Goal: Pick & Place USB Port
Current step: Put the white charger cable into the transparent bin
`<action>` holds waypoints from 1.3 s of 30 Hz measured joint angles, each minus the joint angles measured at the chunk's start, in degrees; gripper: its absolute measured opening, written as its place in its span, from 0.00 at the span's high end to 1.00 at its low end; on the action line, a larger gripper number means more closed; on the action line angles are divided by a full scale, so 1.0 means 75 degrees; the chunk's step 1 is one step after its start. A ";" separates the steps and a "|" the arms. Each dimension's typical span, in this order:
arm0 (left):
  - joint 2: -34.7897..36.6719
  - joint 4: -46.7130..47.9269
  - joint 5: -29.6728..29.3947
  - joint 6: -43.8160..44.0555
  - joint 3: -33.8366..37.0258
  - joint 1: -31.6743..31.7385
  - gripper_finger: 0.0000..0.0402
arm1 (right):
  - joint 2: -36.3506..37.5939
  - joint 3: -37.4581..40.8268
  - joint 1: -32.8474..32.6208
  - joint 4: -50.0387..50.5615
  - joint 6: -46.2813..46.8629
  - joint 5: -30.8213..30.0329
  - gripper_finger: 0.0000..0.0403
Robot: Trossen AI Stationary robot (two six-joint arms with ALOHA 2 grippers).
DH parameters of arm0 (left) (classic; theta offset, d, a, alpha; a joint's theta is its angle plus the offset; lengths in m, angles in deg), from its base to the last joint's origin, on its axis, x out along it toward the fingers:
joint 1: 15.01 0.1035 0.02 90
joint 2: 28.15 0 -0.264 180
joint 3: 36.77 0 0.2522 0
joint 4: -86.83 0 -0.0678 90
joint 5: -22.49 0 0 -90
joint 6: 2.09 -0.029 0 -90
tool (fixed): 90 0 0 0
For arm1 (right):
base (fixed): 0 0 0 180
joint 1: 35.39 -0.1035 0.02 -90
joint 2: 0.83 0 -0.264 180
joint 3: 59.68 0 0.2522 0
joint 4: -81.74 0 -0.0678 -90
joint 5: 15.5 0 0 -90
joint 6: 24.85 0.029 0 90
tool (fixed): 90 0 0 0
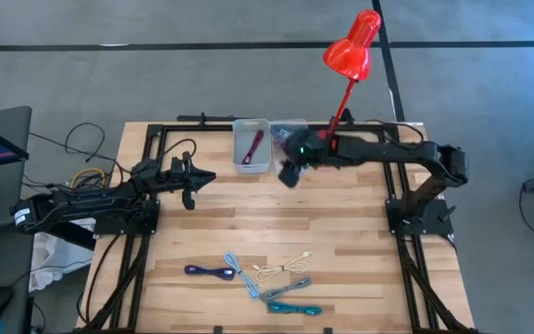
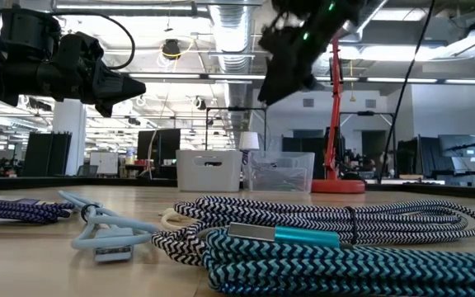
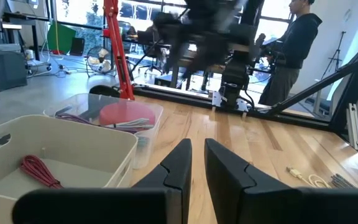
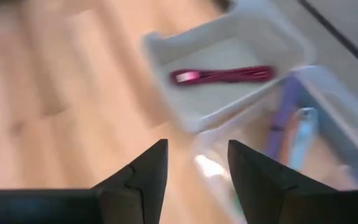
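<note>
Several USB cables lie near the table's near edge: a purple one [image 1: 208,271], a light-blue one [image 1: 239,268], a cream one [image 1: 284,269] and teal braided ones [image 1: 290,299] [image 2: 303,239]. A white bin [image 1: 250,146] [image 4: 229,56] at the far edge holds a maroon cable [image 4: 222,74] [image 3: 39,169]. A clear bin [image 1: 286,128] [image 4: 303,124] beside it holds more cables. My right gripper [image 1: 290,173] [image 4: 196,165] hangs open and empty in the air just near of the bins. My left gripper [image 1: 196,180] [image 3: 197,165] hovers left of the white bin, empty, its fingers a narrow gap apart.
A red desk lamp [image 1: 349,51] stands at the far edge to the right of the clear bin. A black frame [image 1: 146,167] runs around the tabletop. Bare wood [image 1: 276,223] lies between the bins and the cables. A person [image 3: 297,43] stands beyond the table's right side.
</note>
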 joint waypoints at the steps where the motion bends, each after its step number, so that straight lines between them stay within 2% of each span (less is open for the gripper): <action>1: -0.0002 0.0000 0.0000 0.0001 0.0000 0.0001 0.89 | 0.0050 0.0000 -0.0241 0.0146 -0.0003 0.0000 0.61; 10: 0.0000 0.0000 0.0000 0.0000 0.0000 0.0002 0.89 | 0.0006 0.0000 -0.2252 0.1101 0.0125 -0.0011 0.65; 17: 0.0000 -0.0003 0.0000 0.0000 0.0000 0.0002 0.89 | -0.0533 0.0000 -0.3452 0.0955 0.0762 -0.0015 0.61; 27: 0.0000 0.0000 0.0000 0.0029 0.0000 0.0002 0.89 | -0.1844 0.0009 -0.4271 0.0891 0.1305 -0.0013 0.48; 35: -0.0001 0.0000 0.0000 0.0029 0.0000 0.0001 0.89 | -0.2219 0.0009 -0.4819 0.0425 0.1890 0.1237 0.46; 39: 0.0000 0.0000 0.0000 0.0029 0.0000 0.0002 0.89 | -0.2217 0.0003 -0.5028 0.0145 0.2013 0.1239 0.47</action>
